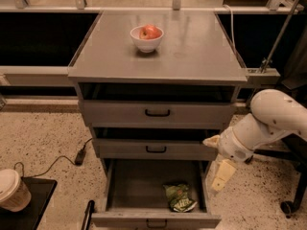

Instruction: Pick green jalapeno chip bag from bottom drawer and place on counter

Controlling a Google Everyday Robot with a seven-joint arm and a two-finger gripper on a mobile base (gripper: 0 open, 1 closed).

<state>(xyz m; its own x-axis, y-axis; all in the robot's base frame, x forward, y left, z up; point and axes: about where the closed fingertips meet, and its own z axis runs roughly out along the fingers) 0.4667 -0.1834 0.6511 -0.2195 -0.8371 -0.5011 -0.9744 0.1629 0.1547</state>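
1. Gripper (217, 157) hangs just off the right side of the cabinet, level with the gap between the middle drawer (156, 149) and the bottom drawer (153, 219) and outside both. We see its two pale fingers (222, 174) spread apart with nothing between them.
2. Behind the gripper, the white arm (268, 121) bends up and away to the right.
3. We find the bottom drawer pulled well out. The green chip bag (179, 197) lies crumpled on its floor, right of centre and near the front wall. It is below and left of the gripper, apart from it.
4. Above, the middle drawer and the top drawer (157, 113) each show a dark gap over their fronts.
5. On the counter (192, 51) we see a white bowl (146, 41) with a red apple (150, 31) inside, set left of centre toward the back.
6. On the speckled floor at the left, a lidded paper cup (12, 189) stands on a dark mat, and a black cable (57, 162) runs toward the cabinet.
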